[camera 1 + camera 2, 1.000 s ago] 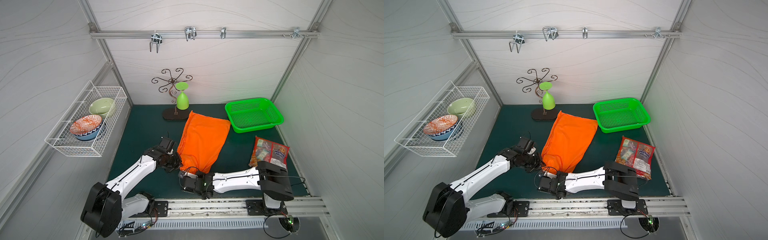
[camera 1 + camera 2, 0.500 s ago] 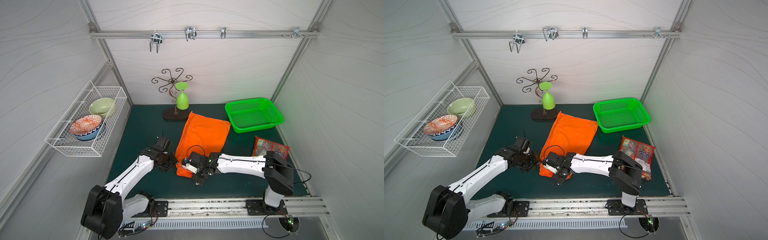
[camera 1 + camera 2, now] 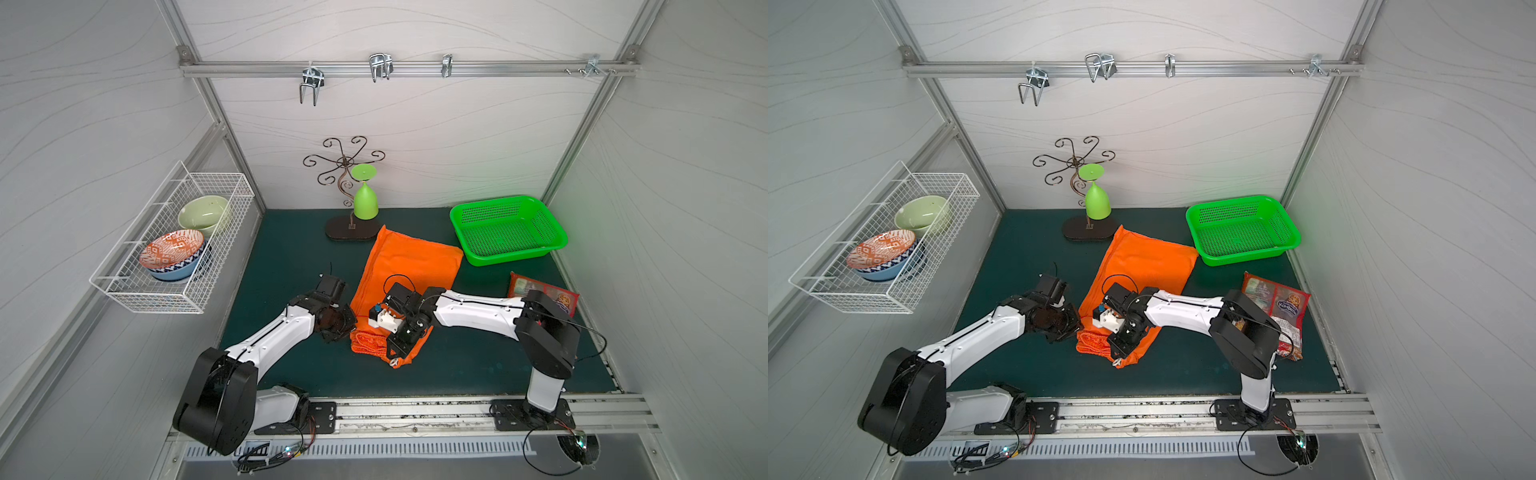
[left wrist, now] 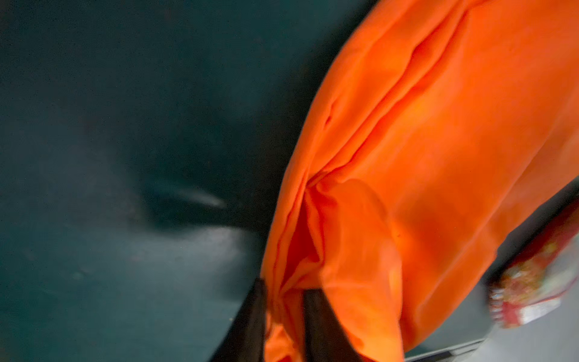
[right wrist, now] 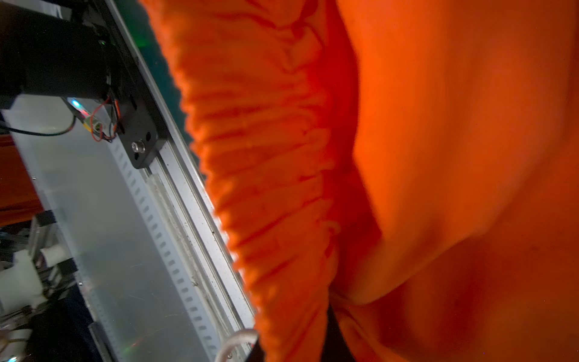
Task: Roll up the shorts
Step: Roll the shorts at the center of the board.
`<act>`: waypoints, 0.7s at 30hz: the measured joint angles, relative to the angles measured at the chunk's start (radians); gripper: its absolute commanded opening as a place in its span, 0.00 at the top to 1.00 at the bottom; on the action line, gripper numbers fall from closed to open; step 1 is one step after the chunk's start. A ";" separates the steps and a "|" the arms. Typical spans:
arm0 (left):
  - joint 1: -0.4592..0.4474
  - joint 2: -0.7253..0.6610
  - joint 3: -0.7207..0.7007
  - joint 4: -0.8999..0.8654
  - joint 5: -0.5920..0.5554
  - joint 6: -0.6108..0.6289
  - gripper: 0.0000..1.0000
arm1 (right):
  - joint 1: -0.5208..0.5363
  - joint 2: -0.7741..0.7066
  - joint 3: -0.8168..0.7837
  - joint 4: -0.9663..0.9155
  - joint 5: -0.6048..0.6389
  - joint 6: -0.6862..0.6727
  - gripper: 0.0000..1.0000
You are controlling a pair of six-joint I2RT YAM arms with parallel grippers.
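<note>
- The right gripper (image 3: 394,352) is pinching the gathered waistband (image 5: 266,156) of the shorts (image 3: 411,266). Its jaws are nearly closed on cloth, seemingly to turn this nearest edge over as the roll's core.
- The left gripper (image 4: 282,322) is nipping the side fold just beside it, fingers narrow on fabric, likely keeping both ends level.
- The waistband is looking ribbed and thick, bunching into a low hump.
- Farther back, the smooth, thin orange legs are lying flat on the dark green mat (image 3: 291,257), reaching toward the green mesh basket (image 3: 507,232).
</note>
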 measured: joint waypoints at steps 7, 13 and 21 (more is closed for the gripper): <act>0.013 0.084 0.010 -0.006 -0.005 0.001 1.00 | -0.095 0.088 0.018 0.013 -0.176 0.056 0.89; 0.023 0.089 0.027 -0.024 -0.030 0.001 0.75 | -0.187 0.199 0.048 0.024 -0.330 0.111 0.88; 0.026 -0.121 0.030 -0.126 -0.101 0.019 0.68 | -0.226 0.278 0.072 0.025 -0.441 0.153 0.84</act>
